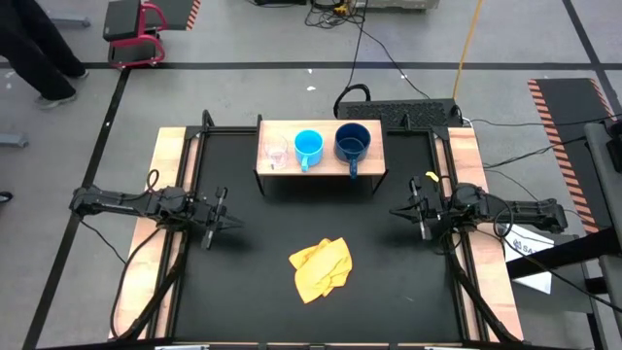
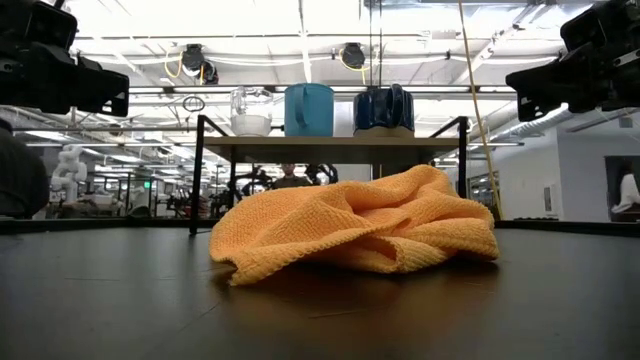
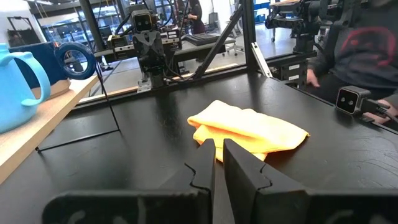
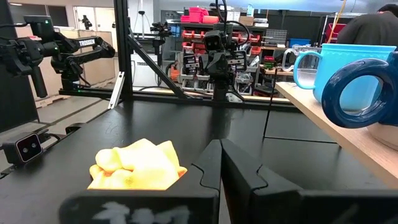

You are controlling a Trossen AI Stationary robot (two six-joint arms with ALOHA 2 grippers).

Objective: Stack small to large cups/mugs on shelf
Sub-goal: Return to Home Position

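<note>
Three cups stand on their bases in a row on the wooden shelf [image 1: 321, 160] at the table's far side: a small clear glass cup [image 1: 277, 153] on the left, a light blue mug [image 1: 308, 147] in the middle and a dark blue mug [image 1: 352, 144] on the right. They also show in the low view, the glass cup [image 2: 251, 111], the light blue mug [image 2: 309, 109] and the dark blue mug [image 2: 384, 108]. My left gripper [image 1: 224, 211] is shut and empty above the table's left side. My right gripper [image 1: 409, 213] is shut and empty above the right side.
A crumpled yellow cloth [image 1: 322, 266] lies on the black table between the arms, toward the near edge. Light wooden side rails [image 1: 160, 209] run along both sides of the table. A person [image 3: 360, 50] stands beyond the table.
</note>
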